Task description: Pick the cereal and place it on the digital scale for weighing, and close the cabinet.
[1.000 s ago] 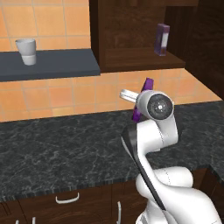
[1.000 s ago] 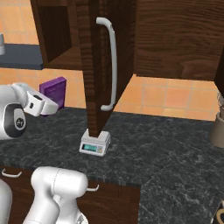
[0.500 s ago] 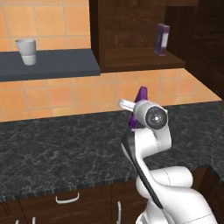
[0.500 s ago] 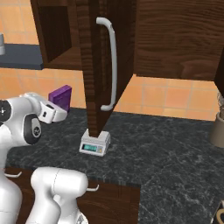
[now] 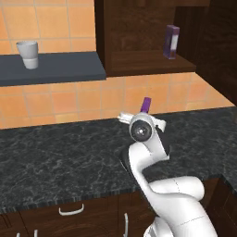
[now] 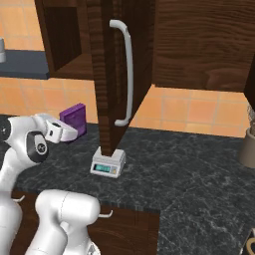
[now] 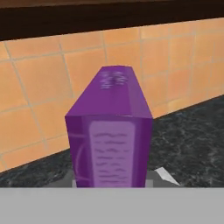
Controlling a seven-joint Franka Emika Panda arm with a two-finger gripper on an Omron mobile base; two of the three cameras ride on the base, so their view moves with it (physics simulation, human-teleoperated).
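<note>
The gripper (image 6: 74,130) is hovering above the dark speckled counter (image 6: 199,174), closed on the cereal (image 7: 109,135), a deep-purple box that is standing up between the jaws in the hand view; the fingertips themselves are hiding behind the box there, so the grip is being judged from how the box is sitting in the hand. In the right base view the cereal (image 6: 74,118) is hanging clear of the counter, to the left of the open cabinet door (image 6: 117,74). In the left base view only the top of the cereal (image 5: 146,104) is peeking out above the wrist. Just beyond and to the right, the digital scale (image 6: 107,163) is resting on the counter with its teal strip facing forward, directly under the lower edge of the door and apart from the box. The cabinet (image 5: 143,37) is standing open, its long silver handle (image 6: 125,69) running down the door face. Farther back, on the cabinet shelf, a purple box with a pale face (image 5: 171,41) is standing upright, and a white cup (image 5: 28,54) is sitting on the dark wall shelf (image 5: 55,69) to the left, before the orange tiles.
</note>
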